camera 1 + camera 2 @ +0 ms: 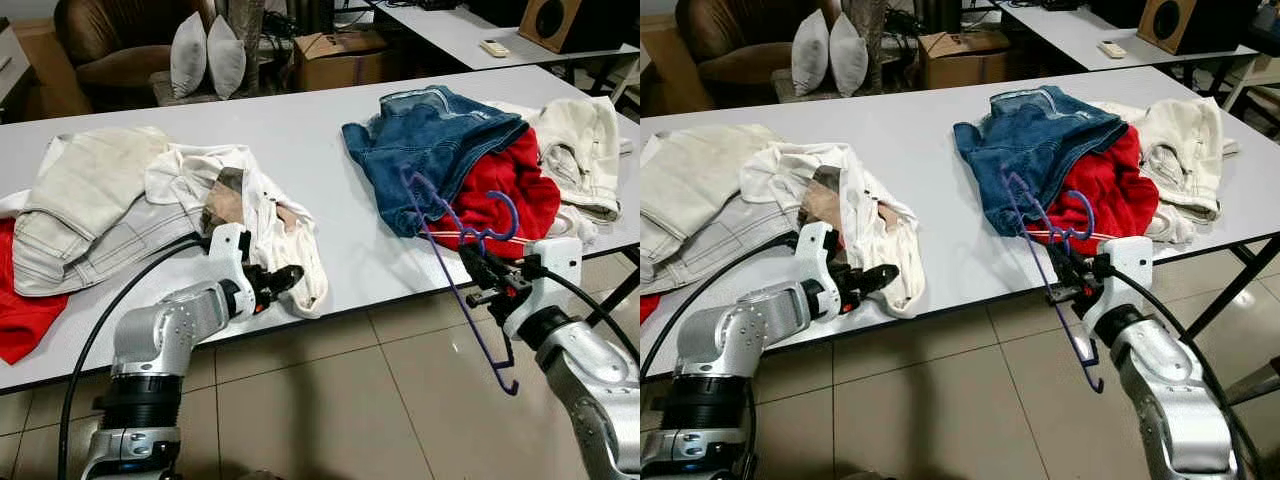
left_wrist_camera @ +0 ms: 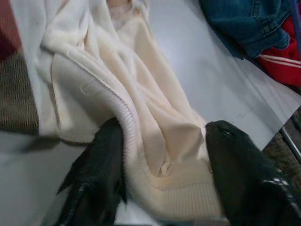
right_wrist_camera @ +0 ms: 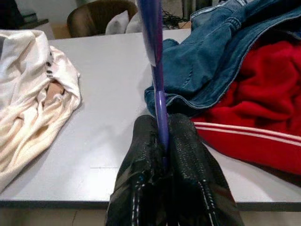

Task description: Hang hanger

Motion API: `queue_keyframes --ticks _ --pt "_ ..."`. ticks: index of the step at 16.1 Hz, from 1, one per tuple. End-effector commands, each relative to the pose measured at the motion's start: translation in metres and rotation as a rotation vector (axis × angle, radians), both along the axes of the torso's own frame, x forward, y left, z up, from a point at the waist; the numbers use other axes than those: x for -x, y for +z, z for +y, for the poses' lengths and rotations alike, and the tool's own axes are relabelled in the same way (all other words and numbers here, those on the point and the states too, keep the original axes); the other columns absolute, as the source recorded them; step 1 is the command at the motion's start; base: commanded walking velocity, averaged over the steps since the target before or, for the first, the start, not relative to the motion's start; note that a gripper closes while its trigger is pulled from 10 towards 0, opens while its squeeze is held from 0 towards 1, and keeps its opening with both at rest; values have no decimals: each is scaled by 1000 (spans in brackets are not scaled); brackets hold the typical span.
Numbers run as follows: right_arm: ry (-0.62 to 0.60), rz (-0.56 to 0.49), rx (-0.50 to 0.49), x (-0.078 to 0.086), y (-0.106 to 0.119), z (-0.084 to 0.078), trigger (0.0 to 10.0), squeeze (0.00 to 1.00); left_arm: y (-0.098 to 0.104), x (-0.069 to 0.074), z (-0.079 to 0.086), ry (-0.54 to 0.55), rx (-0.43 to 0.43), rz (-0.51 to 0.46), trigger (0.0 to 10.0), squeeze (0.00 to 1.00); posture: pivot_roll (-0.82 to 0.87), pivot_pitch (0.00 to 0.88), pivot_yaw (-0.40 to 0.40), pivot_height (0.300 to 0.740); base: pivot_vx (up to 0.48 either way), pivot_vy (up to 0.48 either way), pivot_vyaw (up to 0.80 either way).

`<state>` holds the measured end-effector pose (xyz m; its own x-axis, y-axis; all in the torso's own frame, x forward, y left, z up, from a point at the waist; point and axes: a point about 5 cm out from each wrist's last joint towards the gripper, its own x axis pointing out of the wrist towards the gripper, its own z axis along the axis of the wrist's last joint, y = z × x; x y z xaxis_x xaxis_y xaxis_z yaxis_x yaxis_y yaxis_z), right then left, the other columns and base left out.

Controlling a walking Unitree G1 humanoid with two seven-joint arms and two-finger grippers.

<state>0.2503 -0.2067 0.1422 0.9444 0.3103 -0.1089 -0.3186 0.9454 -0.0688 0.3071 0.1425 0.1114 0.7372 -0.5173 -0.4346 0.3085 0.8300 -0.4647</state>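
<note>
Fingers of the right hand are pressed together on the purple hanger, which slants off the worktop's front edge at about 4 o'clock, its hook held up in the air in front of the red garment. At 8 o'clock the left hand, fingers spread, straddles a fold of the cream sweater at the near edge.

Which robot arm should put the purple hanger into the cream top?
Right. The right claw is shut on the purple hanger, while the left claw straddles the cream top hem.
</note>
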Motion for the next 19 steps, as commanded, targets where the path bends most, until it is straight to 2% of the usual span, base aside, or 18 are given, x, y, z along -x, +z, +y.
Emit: queue_keyframes --ticks 1,3,4,5,6,9,10,12,13,14,16,17,19 --pt "9 -11 17 -2 6 -2 10000 0 5 -2 1 9 -34 -38 0 0 -77 16 37 740 0 0 0" --pt "31 -3 32 1 7 -8 10000 0 7 -3 -2 -8 -64 -78 0 0 -82 23 31 740 0 0 0" --pt "69 10 41 4 7 -9 10000 0 9 -4 -3 -23 -102 -118 0 0 -87 21 30 740 0 0 0" --pt "139 23 49 9 9 -10 10000 0 13 -5 -4 -45 -177 -182 0 0 -92 20 34 740 0 0 0" --pt "155 27 49 10 9 -10 10000 0 13 -5 -4 -52 -189 -190 0 0 -92 19 34 740 0 0 0" --pt "208 62 62 17 8 -15 10000 0 15 -4 -3 -117 -296 -228 0 0 -95 12 35 740 0 0 0" --pt "243 69 23 21 10 -19 10000 0 17 -3 -2 -133 -346 -259 0 0 -96 8 37 740 0 0 0" --pt "349 94 -58 32 17 -22 10000 0 29 -3 -2 -196 -484 -407 0 0 -99 1 34 740 0 0 0" --pt "435 136 -53 41 17 -22 10000 0 46 1 -8 -289 -547 -545 0 0 -97 0 32 740 0 0 0" --pt "435 136 -53 41 17 -22 10000 0 46 1 -8 -289 -547 -545 0 0 -97 0 32 740 0 0 0" --pt "476 168 -63 47 17 -24 10000 0 57 12 -9 -432 -698 -688 0 0 -102 0 21 740 0 0 0" --pt "476 165 -92 46 19 -26 10000 0 63 13 -5 -423 -741 -741 0 0 -102 0 21 740 0 0 0" --pt "488 159 -167 44 22 -25 10000 0 74 12 -2 -370 -741 -811 0 0 -97 0 5 740 0 0 0"
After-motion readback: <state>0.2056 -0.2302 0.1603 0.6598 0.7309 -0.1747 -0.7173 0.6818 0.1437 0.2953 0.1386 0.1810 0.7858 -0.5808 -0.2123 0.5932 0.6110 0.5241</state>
